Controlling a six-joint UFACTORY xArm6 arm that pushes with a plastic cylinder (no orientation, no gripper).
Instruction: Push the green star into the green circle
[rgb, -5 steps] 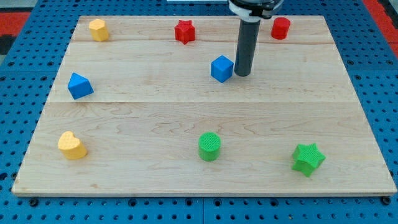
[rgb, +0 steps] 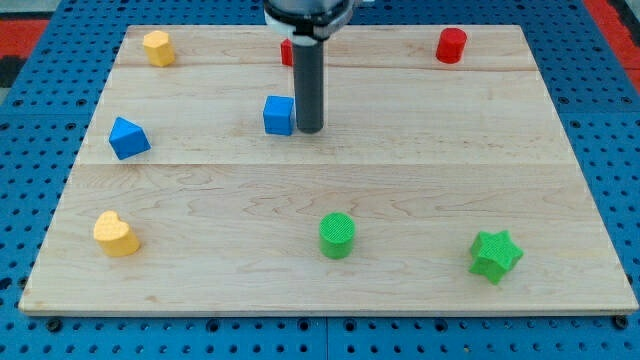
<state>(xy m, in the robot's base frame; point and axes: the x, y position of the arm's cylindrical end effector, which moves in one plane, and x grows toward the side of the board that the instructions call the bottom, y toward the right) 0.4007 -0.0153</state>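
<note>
My tip (rgb: 309, 131) rests on the wooden board (rgb: 330, 180) in its upper middle part, touching or just beside the right face of the blue cube (rgb: 279, 115); whether there is a gap I cannot tell. The rod has no pincer, so it holds nothing and only its plain end meets the table. The green star (rgb: 495, 254) lies near the board's bottom right corner, well apart from my tip, and the green circle (rgb: 337, 235) stands to its left along the bottom, near the middle. The bare board between the two green blocks has nothing on it. Other blocks sit around the edges: a blue triangle-like block (rgb: 128, 137) at the left, a yellow heart (rgb: 116, 233) at the bottom left, a yellow block (rgb: 157, 47) at the top left whose shape is hard to make out, and a red cylinder (rgb: 451, 45) at the top right. A red block (rgb: 287, 51) at the top is mostly hidden behind the rod, only a sliver showing at its left, so its shape cannot be told. The rod's upper part is cut off by the view's top.
</note>
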